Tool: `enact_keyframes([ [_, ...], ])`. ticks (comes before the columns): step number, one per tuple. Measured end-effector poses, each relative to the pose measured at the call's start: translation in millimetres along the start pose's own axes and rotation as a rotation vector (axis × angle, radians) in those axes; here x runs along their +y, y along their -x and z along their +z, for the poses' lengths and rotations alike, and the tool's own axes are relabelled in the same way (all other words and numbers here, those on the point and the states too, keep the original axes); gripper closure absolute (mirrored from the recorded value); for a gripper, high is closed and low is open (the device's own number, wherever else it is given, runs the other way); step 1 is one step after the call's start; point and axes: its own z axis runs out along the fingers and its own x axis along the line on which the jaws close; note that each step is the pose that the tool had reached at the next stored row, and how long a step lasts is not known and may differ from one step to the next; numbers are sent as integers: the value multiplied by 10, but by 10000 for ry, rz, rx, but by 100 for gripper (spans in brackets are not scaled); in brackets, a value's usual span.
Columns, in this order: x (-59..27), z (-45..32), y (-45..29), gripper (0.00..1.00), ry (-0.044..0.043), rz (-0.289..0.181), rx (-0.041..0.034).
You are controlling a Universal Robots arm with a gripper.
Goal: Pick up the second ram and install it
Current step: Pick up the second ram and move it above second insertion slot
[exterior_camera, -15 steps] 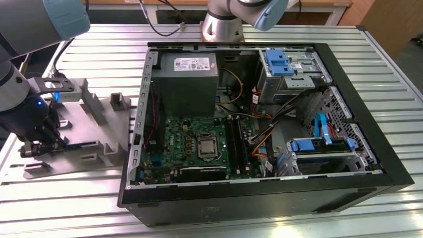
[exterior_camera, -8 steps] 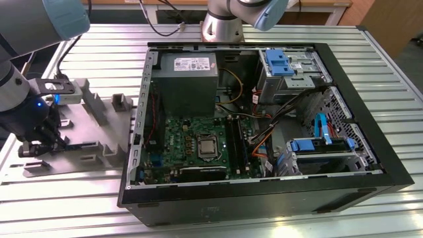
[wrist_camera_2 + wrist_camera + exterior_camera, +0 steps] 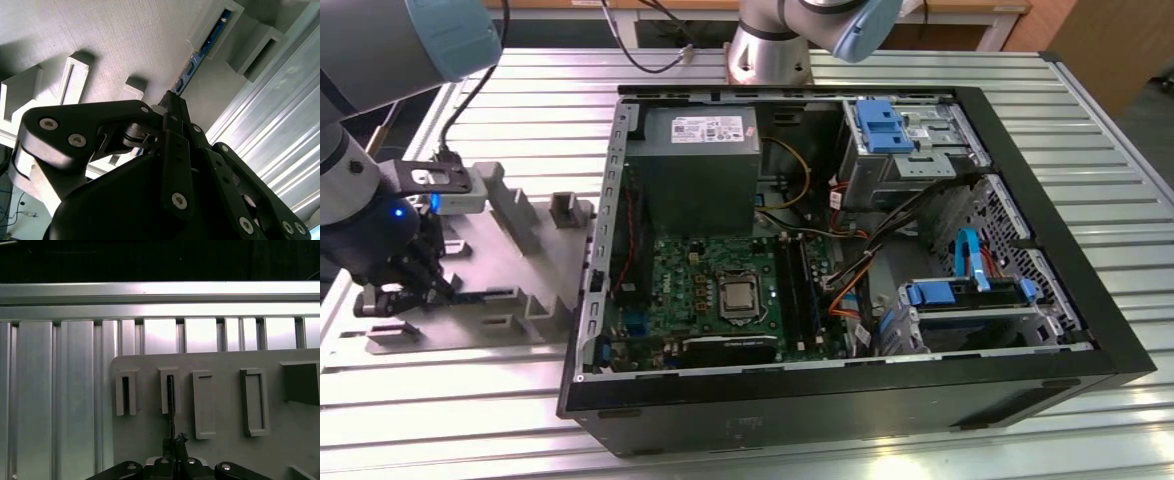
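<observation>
gripper (image 3: 172, 102) looks pinched onto second ram (image 3: 201, 54), on edge in grey fixture (image 3: 145, 430) | likely light, stiff, fragile | best pinched mid-length, across flat faces

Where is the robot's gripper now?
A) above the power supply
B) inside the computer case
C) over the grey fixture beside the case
C: in the exterior view the gripper hangs over the grey fixture, outside the computer case, and in the second wrist view it is close to the second ram sitting in a fixture slot.
</observation>
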Motion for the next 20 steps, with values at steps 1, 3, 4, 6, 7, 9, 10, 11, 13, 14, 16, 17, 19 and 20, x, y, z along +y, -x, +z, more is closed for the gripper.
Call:
enact_keyframes([
  [1, 0, 0, 0, 88, 0, 1, 0],
  [3, 0, -2, 1, 88, -3, 1, -2],
  [4, 0, -8, 1, 88, -5, 1, -4],
  [6, 1, -22, 2, 88, -3, 1, -3],
  [7, 1, -23, 1, 88, -3, 1, -3],
  [9, 1, -26, 1, 88, -1, 1, -1],
  [10, 1, -27, 1, 88, -1, 1, -1],
  [11, 1, -29, 1, 88, -1, 1, -1],
  [13, 1, -31, 1, 88, 0, 1, 0],
  [14, 1, -31, 2, 88, 0, 1, 0],
  [16, 1, -33, 2, 88, 0, 1, 0],
  [17, 2, -33, 2, 88, 0, 1, 0],
  [19, 2, -34, 2, 88, 0, 1, -1],
  [20, 2, -36, 1, 88, 2, 0, -12],
])
